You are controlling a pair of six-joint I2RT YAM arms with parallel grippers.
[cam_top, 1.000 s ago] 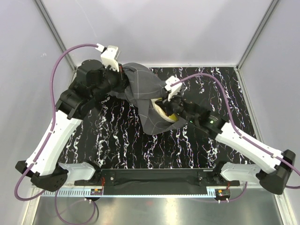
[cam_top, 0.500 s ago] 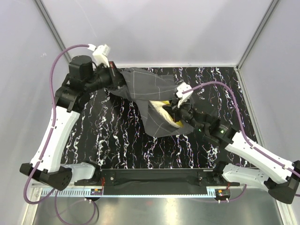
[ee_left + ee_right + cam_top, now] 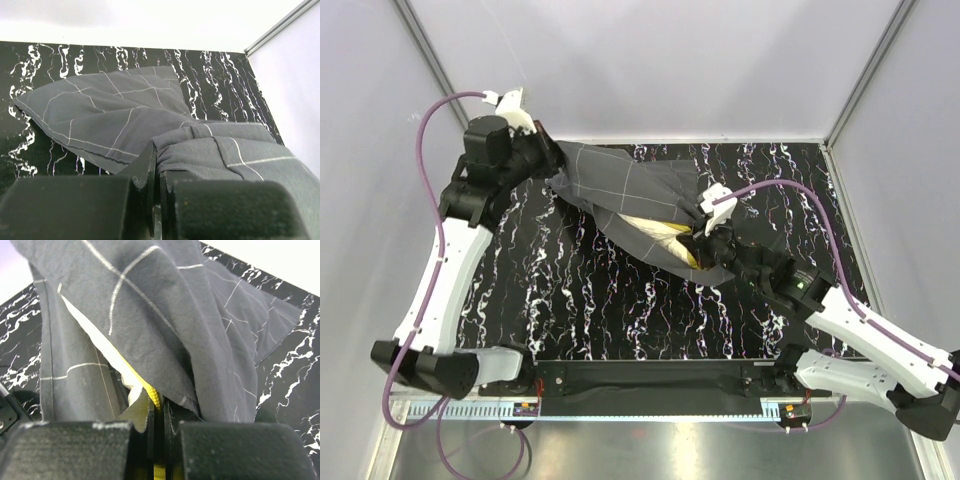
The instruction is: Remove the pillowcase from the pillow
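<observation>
Left arm has swung further back-left since a second ago, stretching the pillowcase (image 3: 620, 190) flatter across the far table (image 3: 570, 300). Left gripper (image 3: 157, 200) is clamped on a bunched fold of it. Right gripper (image 3: 159, 440) is pinched on the yellow edge of the pillow (image 3: 150, 395) at the open mouth, mostly still covered. Risk: the narrow edge slips free, or cloth draped over the right fingers snags and both drag together.
</observation>
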